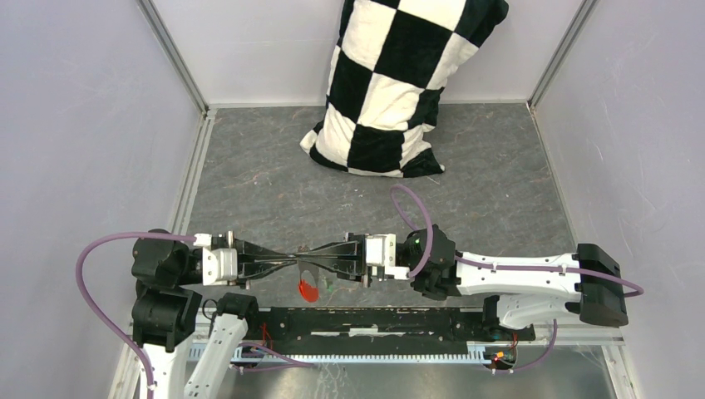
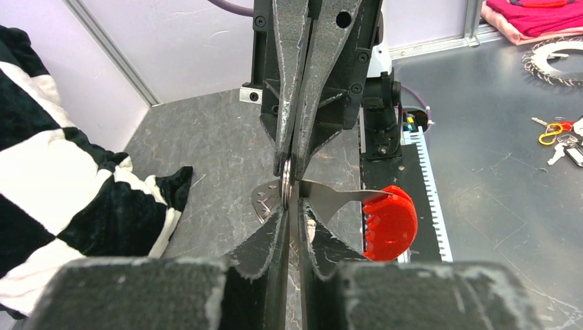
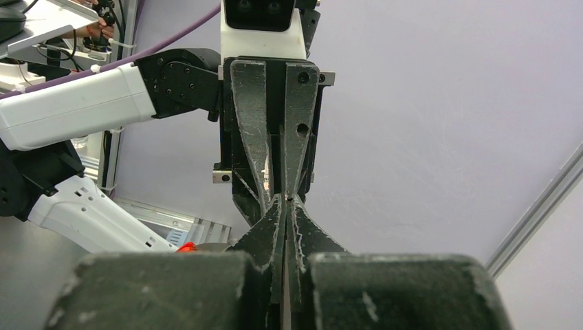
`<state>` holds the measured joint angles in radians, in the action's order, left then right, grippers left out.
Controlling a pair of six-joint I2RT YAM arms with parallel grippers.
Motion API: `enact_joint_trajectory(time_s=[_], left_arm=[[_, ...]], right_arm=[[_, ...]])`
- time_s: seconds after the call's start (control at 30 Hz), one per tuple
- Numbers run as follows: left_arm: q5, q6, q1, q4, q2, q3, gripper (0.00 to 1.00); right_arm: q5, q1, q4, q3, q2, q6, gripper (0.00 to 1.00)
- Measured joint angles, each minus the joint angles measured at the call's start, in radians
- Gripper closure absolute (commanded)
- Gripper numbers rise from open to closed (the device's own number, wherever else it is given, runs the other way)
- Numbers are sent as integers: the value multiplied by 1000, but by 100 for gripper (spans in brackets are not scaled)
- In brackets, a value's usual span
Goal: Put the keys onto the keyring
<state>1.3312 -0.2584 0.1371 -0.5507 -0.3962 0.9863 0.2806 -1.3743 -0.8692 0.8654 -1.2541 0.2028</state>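
Note:
The keyring hangs above the table between my two grippers, which meet tip to tip. Its silver wire ring (image 2: 285, 182) is pinched edge-on at the tips. Its flat grey fob with a red end (image 2: 388, 221) sticks out to the right; in the top view the red end (image 1: 309, 291) hangs below the fingers. My left gripper (image 2: 294, 210) is shut on the ring. My right gripper (image 3: 284, 205) is shut and also meets the ring (image 1: 304, 256). A small green speck (image 1: 330, 287), perhaps the green key, shows under the right fingers. A red-headed key lies on the metal bench.
A black-and-white checkered pillow (image 1: 391, 83) leans on the back wall. A black rail (image 1: 374, 320) runs along the near edge. Beyond it, a metal bench carries loose keys (image 2: 560, 137), a saw blade (image 2: 553, 58) and a red cloth (image 2: 529, 17).

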Motion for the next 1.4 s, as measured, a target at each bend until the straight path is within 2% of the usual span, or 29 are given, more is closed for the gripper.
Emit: enact_joint_trajectory(time_s=[0.53, 0.77, 1.1, 1.4], left_arm=[[-56, 17, 0, 10, 0, 0, 82], [-69, 47, 0, 28, 0, 0, 85], [-55, 67, 0, 38, 5, 0, 77], [-42, 67, 0, 52, 9, 0, 79]], right_arm=[[-1, 1, -4, 0, -5, -1, 99], [-1, 1, -6, 0, -4, -1, 100], [0, 1, -13, 0, -5, -8, 99], [0, 1, -13, 0, -5, -19, 99]])
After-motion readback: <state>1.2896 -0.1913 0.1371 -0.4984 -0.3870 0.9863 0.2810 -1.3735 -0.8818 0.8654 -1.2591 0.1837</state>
